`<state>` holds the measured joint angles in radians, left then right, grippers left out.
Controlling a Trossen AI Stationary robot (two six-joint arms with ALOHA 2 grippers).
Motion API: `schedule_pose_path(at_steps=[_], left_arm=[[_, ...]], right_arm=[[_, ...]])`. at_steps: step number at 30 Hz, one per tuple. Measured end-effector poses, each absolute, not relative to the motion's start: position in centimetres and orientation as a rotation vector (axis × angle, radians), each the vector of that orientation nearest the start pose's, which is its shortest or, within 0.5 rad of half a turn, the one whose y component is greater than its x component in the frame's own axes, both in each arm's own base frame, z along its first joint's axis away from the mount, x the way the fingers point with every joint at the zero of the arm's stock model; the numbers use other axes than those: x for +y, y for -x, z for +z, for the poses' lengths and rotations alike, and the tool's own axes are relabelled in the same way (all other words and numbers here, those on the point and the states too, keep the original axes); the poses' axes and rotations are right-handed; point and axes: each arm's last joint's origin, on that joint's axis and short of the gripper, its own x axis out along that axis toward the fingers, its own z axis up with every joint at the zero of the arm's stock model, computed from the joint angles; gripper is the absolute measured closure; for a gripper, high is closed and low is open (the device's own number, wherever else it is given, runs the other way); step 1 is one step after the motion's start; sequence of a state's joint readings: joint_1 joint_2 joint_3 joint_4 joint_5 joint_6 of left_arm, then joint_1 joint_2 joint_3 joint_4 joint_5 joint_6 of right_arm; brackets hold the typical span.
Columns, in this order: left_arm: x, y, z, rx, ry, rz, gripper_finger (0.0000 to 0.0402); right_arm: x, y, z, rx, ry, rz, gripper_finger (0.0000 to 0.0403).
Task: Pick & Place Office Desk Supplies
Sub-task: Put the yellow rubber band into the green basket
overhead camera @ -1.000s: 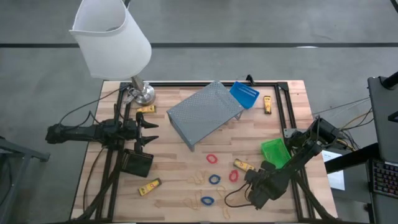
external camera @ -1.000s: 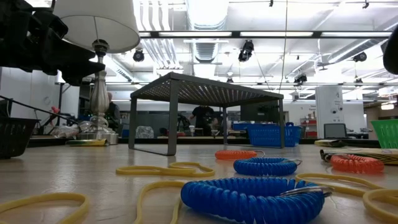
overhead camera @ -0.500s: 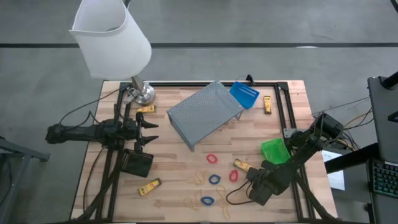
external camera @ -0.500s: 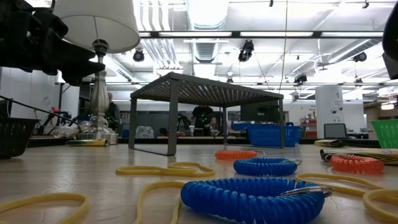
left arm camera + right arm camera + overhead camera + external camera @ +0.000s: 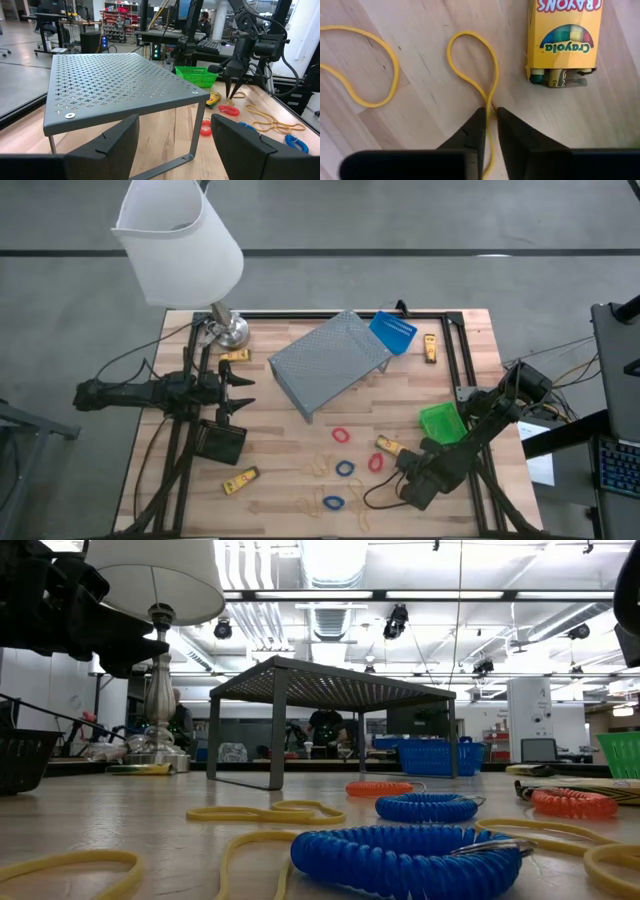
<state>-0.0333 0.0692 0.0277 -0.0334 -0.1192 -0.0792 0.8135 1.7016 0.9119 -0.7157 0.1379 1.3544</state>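
On table nr green bin (image 5: 441, 422), right tool (image 5: 490, 114) pinches yellow band (image 5: 475, 75); left tool (image 5: 238, 392) released.

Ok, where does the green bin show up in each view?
High view: green bin, right of centre, near the table's right edge.
Low view: bin at the far right edge.
Left wrist view: bin mid-picture, past the shelf's corner.
Right wrist view: a sliver of it at the lower right edge.
Shared landmark: the grey perforated shelf, also in the low and left wrist views.

Two dark jointed arms (image 5: 140, 393) trail black cables, each tool tapering to pointed black fingers (image 5: 470, 132).
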Motion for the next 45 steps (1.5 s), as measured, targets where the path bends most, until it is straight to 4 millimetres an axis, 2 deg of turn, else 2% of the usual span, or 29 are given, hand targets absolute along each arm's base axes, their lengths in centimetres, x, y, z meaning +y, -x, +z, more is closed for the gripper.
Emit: schedule_pose_path(at_steps=[4, 15, 34, 45], left_arm=[[0.0, -10.0, 16.4, 0.071, 0.073, 0.089, 0.0149], [0.0, -10.0, 16.4, 0.071, 0.073, 0.089, 0.0149], [0.0, -10.0, 16.4, 0.071, 0.073, 0.089, 0.0149], [0.0, -10.0, 16.4, 0.071, 0.073, 0.089, 0.0148]], right_arm=[[20.0, -19.4, 13.9, 1.372, -0.417, -0.417, 0.0391], [20.9, -20.3, 16.0, 1.354, -0.412, -0.367, 0.0394], [20.1, -20.0, 25.0, 1.327, -0.248, -0.445, 0.0394], [18.3, -18.3, 28.6, 1.348, -0.204, -0.539, 0.0394]])
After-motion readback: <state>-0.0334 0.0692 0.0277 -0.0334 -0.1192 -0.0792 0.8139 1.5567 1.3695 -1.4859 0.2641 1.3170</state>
